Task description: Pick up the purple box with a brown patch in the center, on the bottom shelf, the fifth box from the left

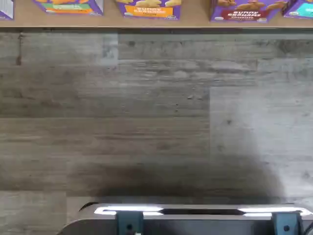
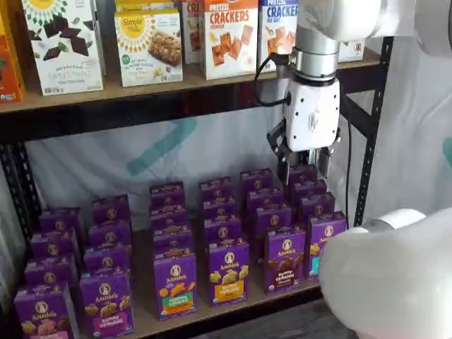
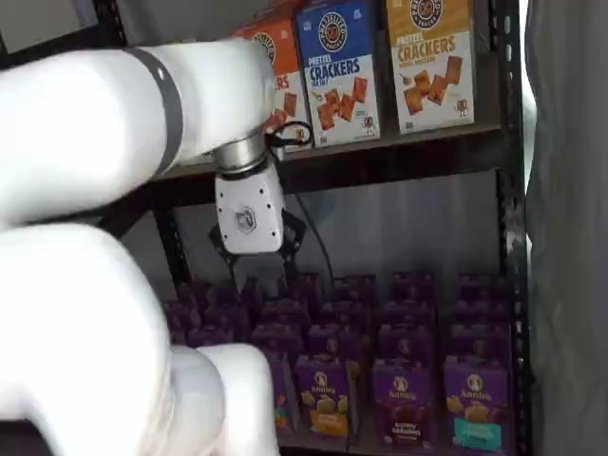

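Tool [image 2: 306, 167] fingertips blurred, purple box [image 2: 284, 259] visible

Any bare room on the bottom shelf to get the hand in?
Little. The bottom shelf is packed with rows of purple cartons, the purple box wedged between neighbours. Free: the thin front lip before the cartons, and the air above them.

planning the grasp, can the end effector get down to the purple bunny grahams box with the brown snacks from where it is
Probably yes. The end effector hangs in front of the bottom shelf, and the purple box stands in the front row with open space above and in front. Neighbouring cartons stand close on both sides, so finger room looks tight.
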